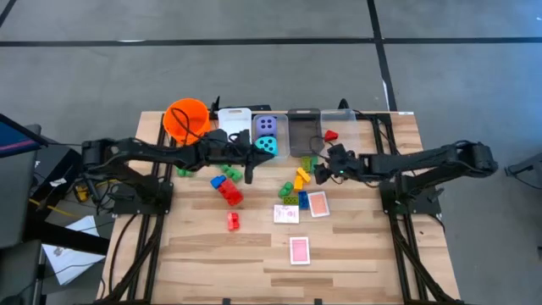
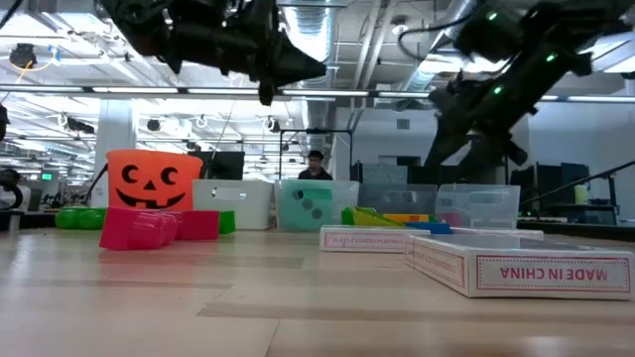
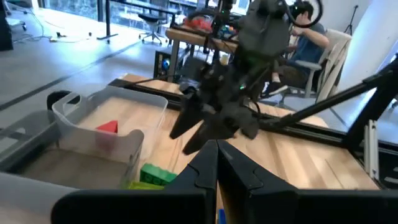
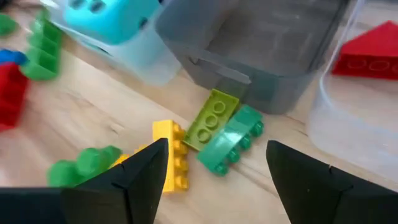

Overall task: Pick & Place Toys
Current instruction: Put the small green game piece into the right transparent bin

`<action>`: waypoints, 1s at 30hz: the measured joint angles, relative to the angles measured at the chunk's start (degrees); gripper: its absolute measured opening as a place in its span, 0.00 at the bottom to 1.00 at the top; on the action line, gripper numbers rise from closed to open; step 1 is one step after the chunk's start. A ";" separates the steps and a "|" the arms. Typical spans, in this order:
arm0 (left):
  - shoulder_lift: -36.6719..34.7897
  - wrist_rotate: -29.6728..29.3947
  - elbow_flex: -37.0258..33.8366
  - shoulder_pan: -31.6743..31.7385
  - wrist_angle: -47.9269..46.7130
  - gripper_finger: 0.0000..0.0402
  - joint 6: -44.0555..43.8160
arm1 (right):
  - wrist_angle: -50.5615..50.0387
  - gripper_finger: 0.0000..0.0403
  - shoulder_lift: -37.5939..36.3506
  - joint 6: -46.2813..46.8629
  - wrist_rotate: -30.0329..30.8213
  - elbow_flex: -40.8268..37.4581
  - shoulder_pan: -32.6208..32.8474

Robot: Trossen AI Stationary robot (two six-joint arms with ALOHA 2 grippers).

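The toys lie mid-table: red bricks point(image 1: 230, 193), a blue brick point(image 1: 218, 180), yellow bricks point(image 1: 301, 178) and pink-backed cards point(image 1: 299, 250). A teal die point(image 1: 267, 145) and a purple die point(image 1: 266, 125) sit in a clear bin, and a red brick point(image 1: 330, 134) lies in another. My left gripper point(image 1: 248, 172) hovers shut and empty over the near edge of the bin with the dice. My right gripper point(image 4: 217, 171) is open and slants down above a dark green brick point(image 4: 230, 144), a lime brick point(image 4: 211, 118) and a yellow brick point(image 4: 172, 155), close together on the table.
An orange pumpkin bucket point(image 1: 188, 119) stands at the far left of the row of bins. A grey bin point(image 4: 267, 37) stands just beyond the bricks under my right gripper. The two grippers face each other about a hand's width apart. Bare wood lies toward the near edge.
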 joint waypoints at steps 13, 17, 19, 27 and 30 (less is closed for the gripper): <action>-3.59 -0.94 -2.63 -0.01 -1.16 0.00 0.01 | -1.78 0.66 17.91 -6.55 -0.09 13.04 0.88; -3.57 -0.94 -2.67 0.00 -3.32 0.00 -0.05 | -5.71 0.66 21.58 -6.58 -2.04 15.42 0.57; -3.57 -0.93 -2.67 0.00 -3.50 0.00 -0.13 | -6.16 0.66 23.17 -6.55 -2.77 15.74 0.01; -3.58 -0.92 -2.67 0.00 -3.70 0.00 -0.17 | -8.18 0.66 24.64 -5.77 -5.66 16.07 -1.79; -3.58 -0.92 -2.67 0.00 -3.68 0.00 -0.17 | -10.23 0.66 23.23 -4.54 -5.91 15.79 -0.98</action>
